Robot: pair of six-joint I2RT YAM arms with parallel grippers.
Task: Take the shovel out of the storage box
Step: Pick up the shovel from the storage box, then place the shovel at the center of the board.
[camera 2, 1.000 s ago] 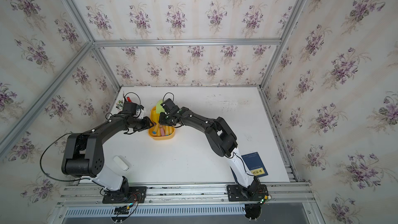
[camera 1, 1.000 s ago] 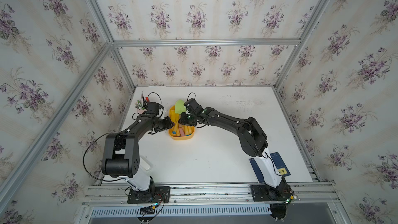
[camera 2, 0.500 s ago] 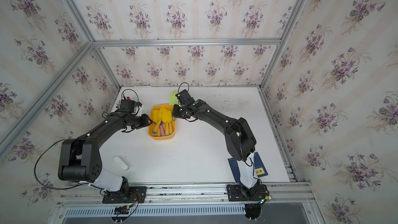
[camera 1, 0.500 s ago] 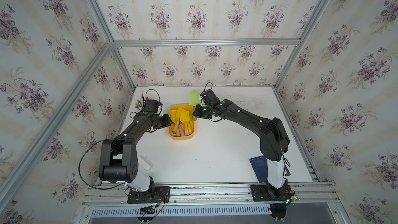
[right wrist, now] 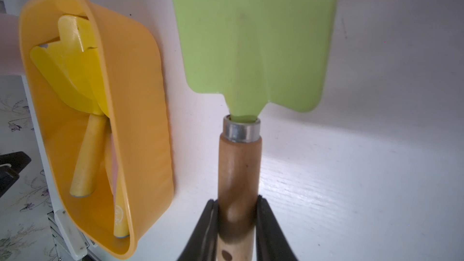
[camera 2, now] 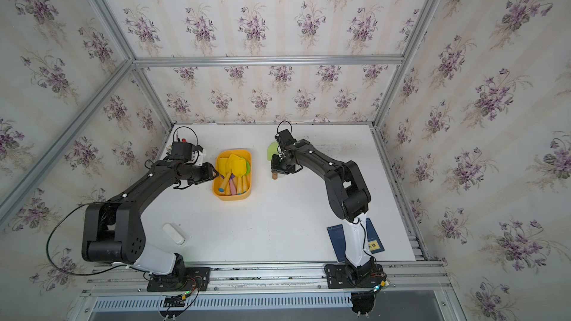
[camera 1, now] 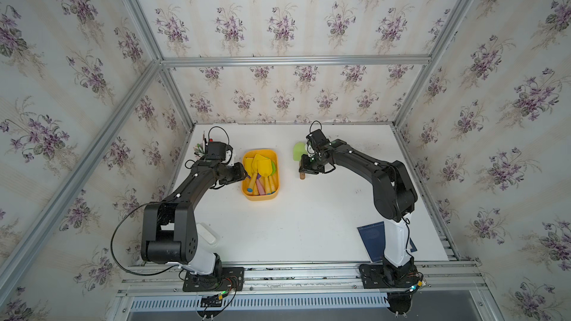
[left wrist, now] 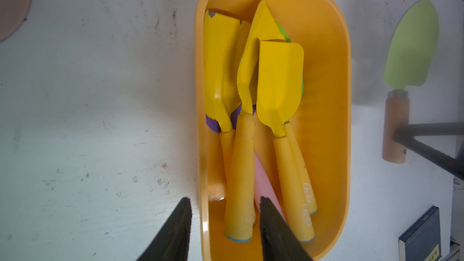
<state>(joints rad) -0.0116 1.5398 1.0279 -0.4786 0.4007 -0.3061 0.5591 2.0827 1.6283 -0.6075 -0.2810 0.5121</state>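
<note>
In a top view, your right gripper [camera 1: 307,165] is clamped on the handle of the green shovel [camera 1: 298,151]. The shovel is out of the storage box [camera 1: 261,198] and over bare white table [camera 1: 293,226], well apart from the box on the right arm's side. Its blade points toward the back wall. The orange box sits between the two arms and holds several yellow shovels [camera 1: 262,165]. Your left gripper [camera 1: 242,174] is at the box wall nearest the left arm. A blue book [camera 1: 370,239] lies by the right arm's base, and a white block [camera 1: 207,234] lies by the left arm's base.

From the left wrist, your left jaws stand apart and hold nothing. One finger [left wrist: 175,229] is outside the box over the table. The other finger [left wrist: 276,234] is over the inside, with the box rim and the end of a yellow handle [left wrist: 239,184] between them. The yellow shovels lie piled along the box, with a pink handle [left wrist: 262,182] under them. The green shovel shows beyond the far wall of the box.

From the right wrist, both black fingers [right wrist: 206,227] press on the shovel's wooden handle [right wrist: 238,166], below its metal collar [right wrist: 242,129]. The green blade reaches out over the table, and the box lies just beside it. You cannot tell whether the shovel touches the table.
</note>
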